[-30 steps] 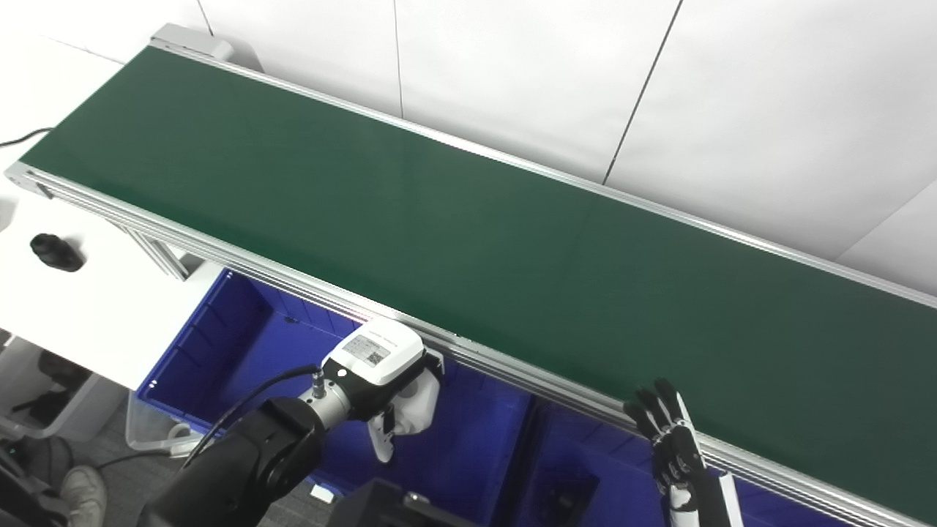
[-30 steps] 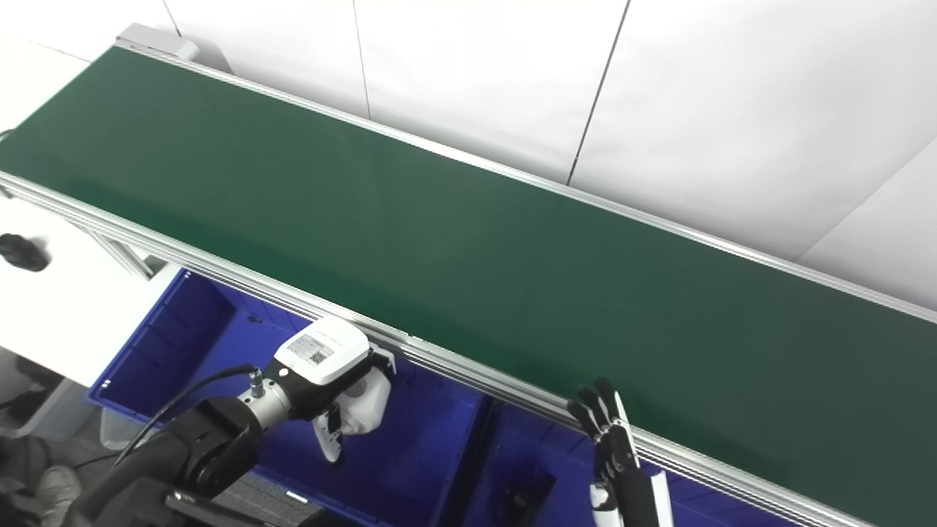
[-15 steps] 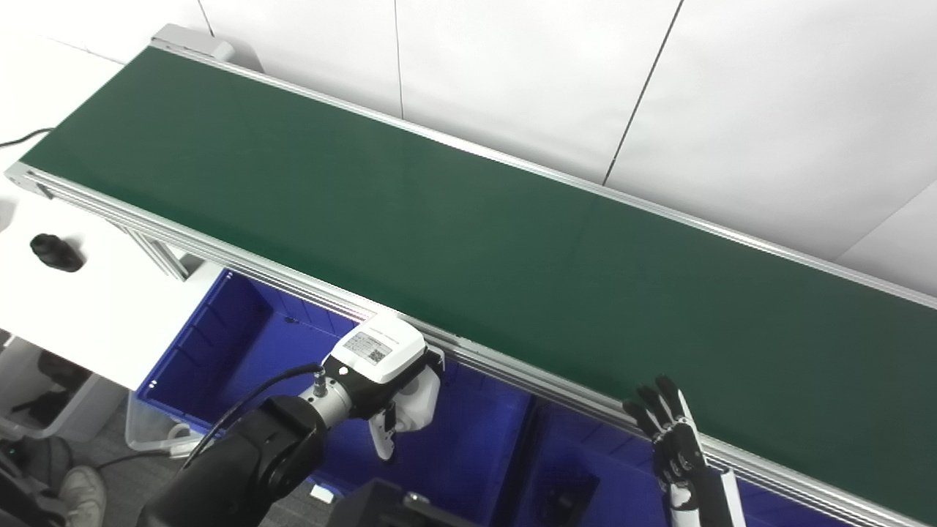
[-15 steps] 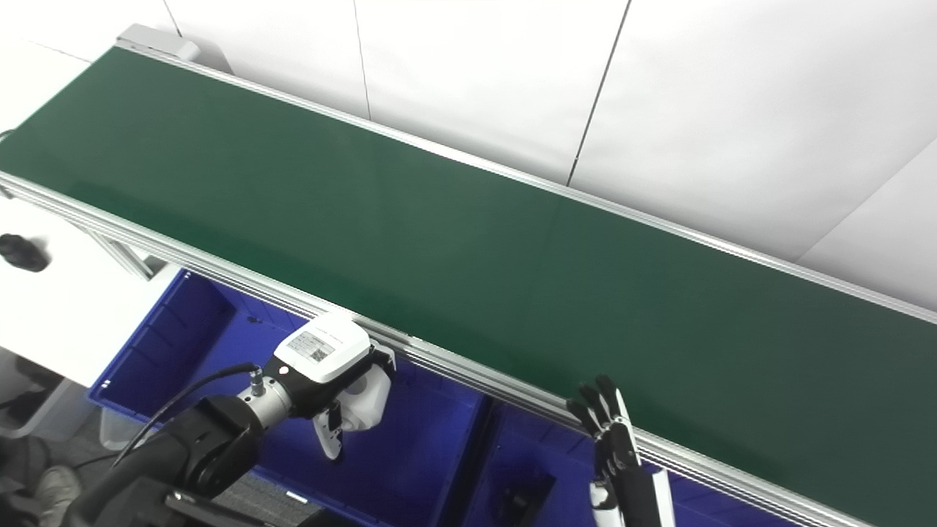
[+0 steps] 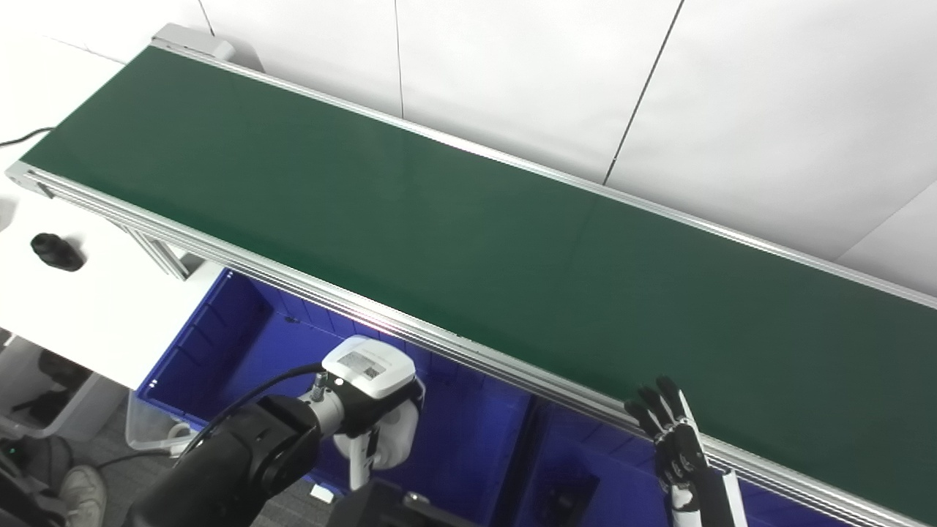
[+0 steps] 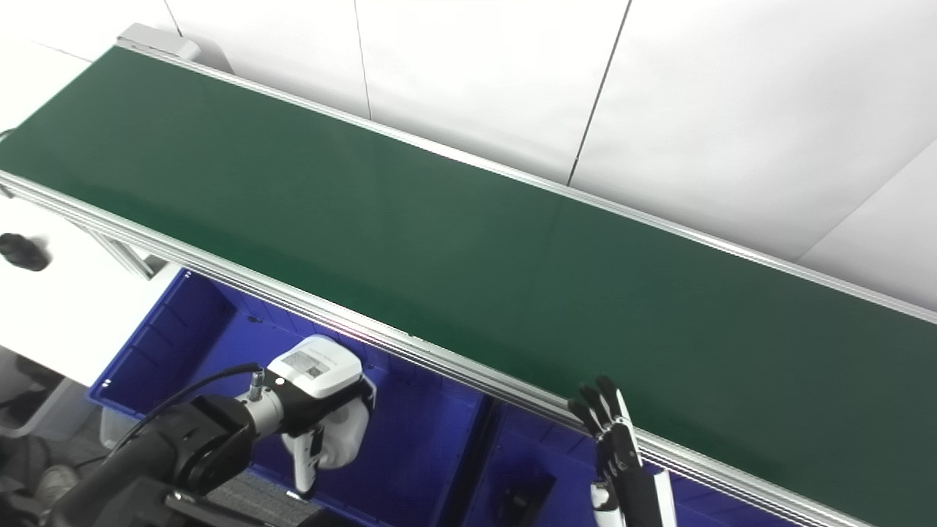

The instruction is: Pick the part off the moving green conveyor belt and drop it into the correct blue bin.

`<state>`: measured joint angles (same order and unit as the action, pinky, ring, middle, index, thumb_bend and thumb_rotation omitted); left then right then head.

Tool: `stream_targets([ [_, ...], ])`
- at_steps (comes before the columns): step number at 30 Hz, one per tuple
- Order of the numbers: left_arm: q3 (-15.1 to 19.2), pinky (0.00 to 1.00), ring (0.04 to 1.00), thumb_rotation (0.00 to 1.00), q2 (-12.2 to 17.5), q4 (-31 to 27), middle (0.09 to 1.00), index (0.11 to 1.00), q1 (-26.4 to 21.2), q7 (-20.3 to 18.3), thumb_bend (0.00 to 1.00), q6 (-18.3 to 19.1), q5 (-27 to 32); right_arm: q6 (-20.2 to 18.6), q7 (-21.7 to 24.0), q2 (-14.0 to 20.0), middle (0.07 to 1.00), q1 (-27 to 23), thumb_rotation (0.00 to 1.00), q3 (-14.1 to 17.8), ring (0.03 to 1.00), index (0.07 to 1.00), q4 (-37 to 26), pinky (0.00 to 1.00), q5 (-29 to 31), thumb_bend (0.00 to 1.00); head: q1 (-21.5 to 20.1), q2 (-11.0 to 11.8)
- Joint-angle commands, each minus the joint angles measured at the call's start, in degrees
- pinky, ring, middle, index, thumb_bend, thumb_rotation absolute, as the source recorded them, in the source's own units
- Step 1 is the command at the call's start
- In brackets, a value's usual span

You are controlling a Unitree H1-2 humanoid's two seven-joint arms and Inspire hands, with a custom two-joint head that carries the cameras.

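Green conveyor belt [image 5: 468,219] unchanged; left hand [image 5: 373,424] has dropped toward the blue bin [image 5: 241,344].

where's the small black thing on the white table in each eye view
Left eye view: the small black object lies on the white table near the left edge, below the conveyor's near-left corner.
Right eye view: the same object sits tight against the left edge.
Shared landmark: the conveyor's slanted metal leg, just right of it.
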<state>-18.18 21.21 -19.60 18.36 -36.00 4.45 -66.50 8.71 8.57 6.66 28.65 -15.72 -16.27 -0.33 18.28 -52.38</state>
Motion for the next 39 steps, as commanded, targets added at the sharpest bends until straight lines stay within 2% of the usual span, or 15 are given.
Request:
stream_targets([
  [1,0.9,0.97,0.986,0.81,0.6,-3.7,1.000,0.990,-0.4,-0.8,1.00,0.9,1.9,-0.5,0.6,0.1,0.922,0.3,0.93,-0.1,0.884,0.971,-2.4,0.97,0.5,0.86,0.1,-0.1],
  [9,4.2,0.98,0.979,0.86,1.3,-13.1,0.999,0.991,2.5,0.9,1.00,-0.3,8.0,-0.7,0.7,0.2,0.923,0.4,0.93,-0.2,0.881,0.977,-2.7,0.97,0.4,0.86,0.0,-0.3],
  [16,7.2,0.80,0.818,0.73,-0.5,-14.2,0.806,0.818,6.2,14.7,1.00,-6.6,11.3,-1.1,0.7,0.3,0.918,0.2,0.92,0.0,0.875,0.969,-2.6,0.96,0.7,0.86,-0.2,-0.1],
  [19,7.5,0.82,0.850,0.71,-1.1,-12.5,0.847,0.868,6.5,18.3,1.00,-8.3,12.5,-0.9,0.8,0.4,0.917,0.1,0.92,0.0,0.877,0.966,-2.3,0.96,0.7,0.86,-0.1,0.0],
  [22,7.7,0.93,0.965,0.73,-1.0,-12.7,0.971,0.983,6.4,16.9,1.00,-7.7,13.3,-0.7,0.8,0.4,0.917,0.1,0.92,0.1,0.877,0.964,-2.0,0.96,0.5,0.86,-0.2,0.1],
  [25,7.8,0.99,0.997,0.71,-0.7,-14.1,0.997,0.999,6.2,14.2,1.00,-6.5,13.4,-0.7,0.7,0.4,0.918,0.1,0.93,0.0,0.876,0.966,-2.0,0.96,0.3,0.86,-0.2,0.1],
  [28,8.2,1.00,1.000,0.68,-1.2,-14.1,1.000,1.000,6.6,17.0,1.00,-8.2,12.9,-0.8,0.8,0.5,0.919,0.0,0.92,0.0,0.878,0.967,-2.0,0.96,0.3,0.86,-0.2,0.1],
  [29,8.3,0.99,1.000,0.58,-1.5,-13.9,1.000,0.972,6.8,18.4,1.00,-8.9,12.9,-0.7,0.8,0.5,0.919,0.0,0.92,0.0,0.878,0.969,-2.0,0.96,0.3,0.86,-0.2,0.1],
  [30,8.7,0.99,1.000,0.54,-2.0,-13.1,1.000,0.962,7.2,21.2,1.00,-10.4,14.0,-0.6,0.8,0.5,0.919,0.0,0.92,0.0,0.877,0.969,-1.9,0.96,0.3,0.86,-0.4,0.1],
  [31,9.0,0.84,0.872,0.37,-2.5,-12.1,0.874,0.833,7.4,24.1,0.94,-11.9,15.2,-0.6,0.7,0.5,0.919,0.0,0.92,-0.1,0.877,0.968,-1.8,0.95,0.2,0.86,-0.4,0.1],
  [33,9.5,0.67,0.715,0.26,-3.0,-10.8,0.756,0.709,7.8,27.4,0.88,-13.9,16.2,-0.6,0.7,0.4,0.918,0.0,0.92,-0.1,0.875,0.967,-1.8,0.95,0.3,0.86,-0.4,0.1],
  [34,9.6,0.63,0.697,0.45,-3.1,-10.5,0.770,0.754,7.9,28.1,0.95,-14.4,16.2,-0.7,0.8,0.4,0.918,0.0,0.92,-0.1,0.878,0.965,-1.8,0.96,0.4,0.86,-0.4,0.1],
  [35,9.6,0.62,0.690,0.52,-2.9,-10.5,0.774,0.770,7.8,27.4,0.98,-14.2,16.7,-0.7,0.8,0.4,0.919,0.0,0.92,-0.1,0.879,0.965,-1.8,0.96,0.5,0.87,-0.5,0.2],
  [36,9.5,0.74,0.834,0.61,-2.5,-10.8,0.890,0.906,7.7,26.1,0.99,-13.8,17.6,-0.7,0.8,0.4,0.918,0.0,0.92,-0.1,0.879,0.964,-1.7,0.96,0.5,0.87,-0.5,0.2],
  [39,9.7,0.94,0.978,0.65,-1.9,-10.7,0.986,0.988,7.4,25.7,1.00,-14.6,19.4,-0.7,0.7,0.3,0.917,0.0,0.92,-0.1,0.877,0.964,-1.7,0.96,0.5,0.86,-0.5,0.2],
])
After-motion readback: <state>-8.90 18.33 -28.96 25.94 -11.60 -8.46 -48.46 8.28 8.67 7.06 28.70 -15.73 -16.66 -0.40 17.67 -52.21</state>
